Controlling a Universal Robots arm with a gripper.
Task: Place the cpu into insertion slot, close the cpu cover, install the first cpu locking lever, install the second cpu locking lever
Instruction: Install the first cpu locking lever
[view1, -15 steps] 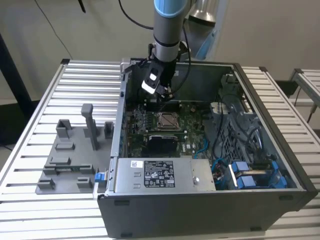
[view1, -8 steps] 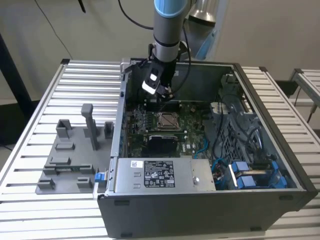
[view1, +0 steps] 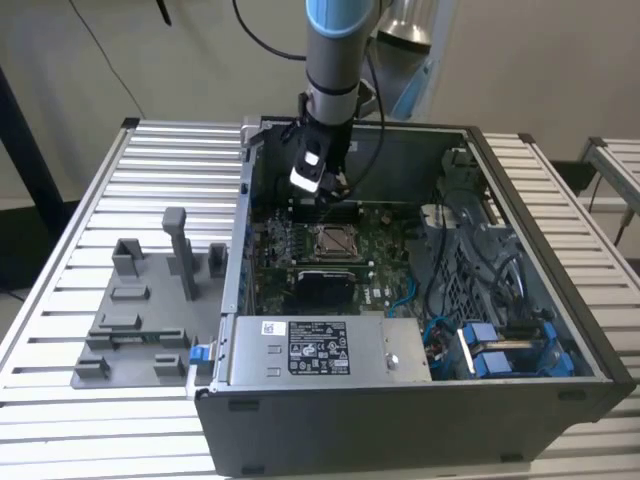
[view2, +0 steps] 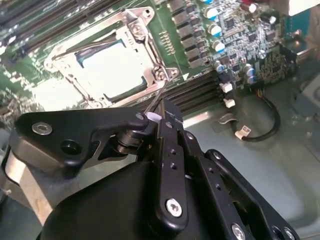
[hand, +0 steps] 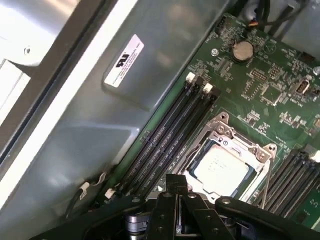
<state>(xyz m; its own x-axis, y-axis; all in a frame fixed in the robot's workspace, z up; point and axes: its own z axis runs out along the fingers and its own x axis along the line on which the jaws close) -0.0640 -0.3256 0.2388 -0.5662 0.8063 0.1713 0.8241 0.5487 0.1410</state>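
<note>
Open case on a slatted worktop, seen in the exterior view; the arm reaches down into it and the hand hangs over the green board, just beyond the slot. A grey box with a white label lies at the case's near wall; a grey fixture plate sits on the worktop at the exterior view's left.

In both wrist views the cpu lies seated in the slot, its pale top showing through the window of the cover; the cover is folded down flat over it.

The hand is narrow, fingers drawn together, beside the slot's edge. In the second wrist view a thin lever slants from the cover's corner to the fingertips; whether they pinch it or merely touch it cannot be told.

In the first wrist view black memory slots run alongside the slot; a coin cell sits farther off on the board.
</note>
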